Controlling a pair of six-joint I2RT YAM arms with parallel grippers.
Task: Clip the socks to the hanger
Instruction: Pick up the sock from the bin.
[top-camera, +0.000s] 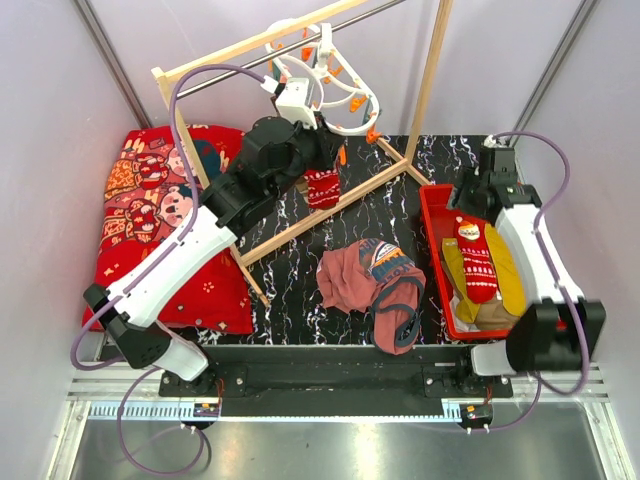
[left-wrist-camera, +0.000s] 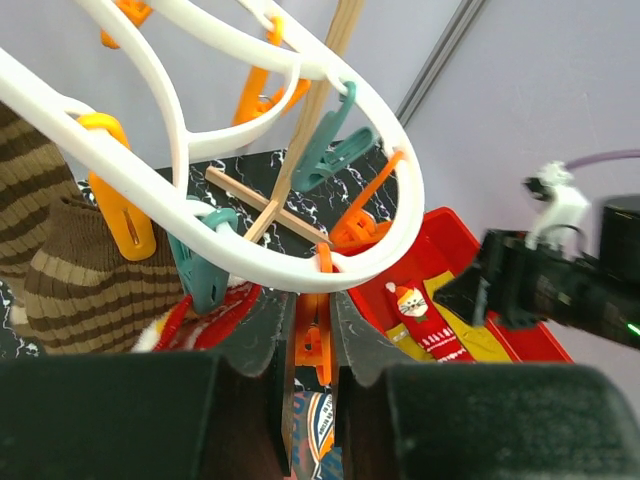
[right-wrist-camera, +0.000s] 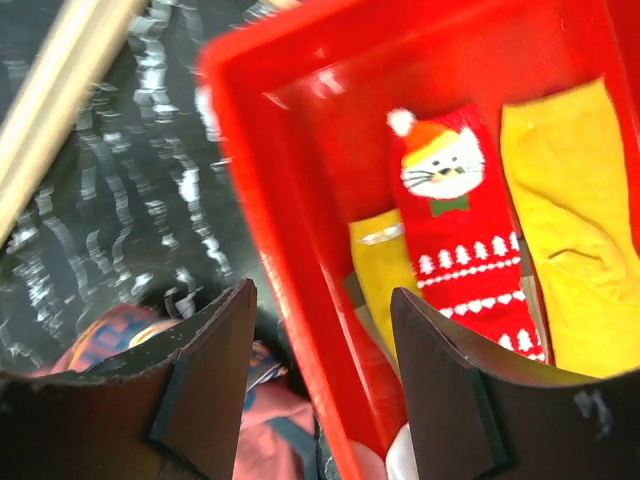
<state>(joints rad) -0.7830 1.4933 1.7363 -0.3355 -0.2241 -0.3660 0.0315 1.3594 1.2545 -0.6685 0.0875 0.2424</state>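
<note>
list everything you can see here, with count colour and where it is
hanger: 1, white, on the rack
pegs: many, orange and teal, on hanger rings
rack: 1, wood, back of table
hung sock: 1, red-white, under hanger
cat sock: 1, red-white, in tray
striped sock: 1, brown-tan, by hanger
yellow socks: apparently 2, in tray
tray: 1, red, right side
garment: 1, rust, table middle
cushion: 1, red print, left
table: 1, black marbled
left pincer: 1, black, shut on orange peg
right pincer: 1, black, open over tray edge
</note>
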